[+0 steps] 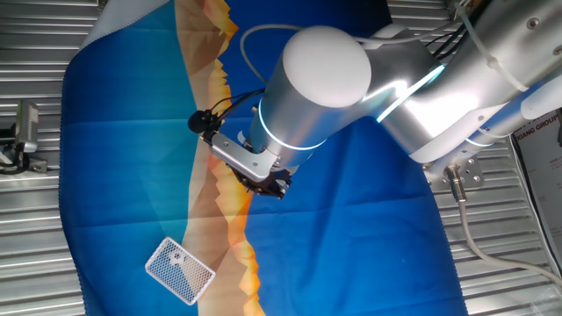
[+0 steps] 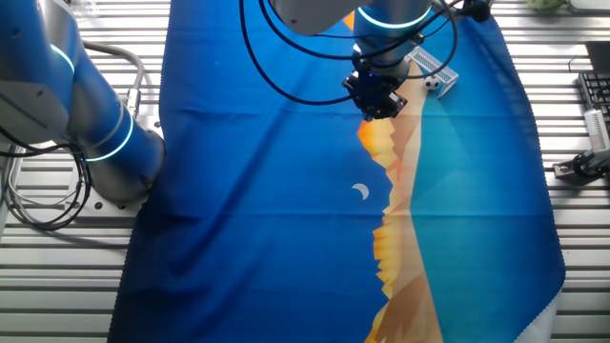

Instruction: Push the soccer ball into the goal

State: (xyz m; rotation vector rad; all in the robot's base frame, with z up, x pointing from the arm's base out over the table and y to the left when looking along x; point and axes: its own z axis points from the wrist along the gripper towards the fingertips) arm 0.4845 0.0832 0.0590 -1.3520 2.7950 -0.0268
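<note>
The goal (image 1: 182,272) (image 2: 435,65) is a small white mesh frame on the blue cloth, at the lower left in one fixed view and at the top right in the other. The soccer ball (image 2: 433,87) (image 1: 178,256) is tiny, white with black patches, and sits right against the goal's edge. I cannot tell whether it is inside the goal. My gripper (image 1: 275,186) (image 2: 377,105) hangs low over the orange band of the cloth, a short way from the ball and goal. Its dark fingers show no gap and hold nothing.
A blue cloth (image 1: 351,246) with an orange mountain print covers the slatted metal table (image 1: 35,228). My arm's base stands off the cloth's edge. A metal clamp (image 1: 26,132) and a keyboard (image 2: 596,95) lie beside the cloth.
</note>
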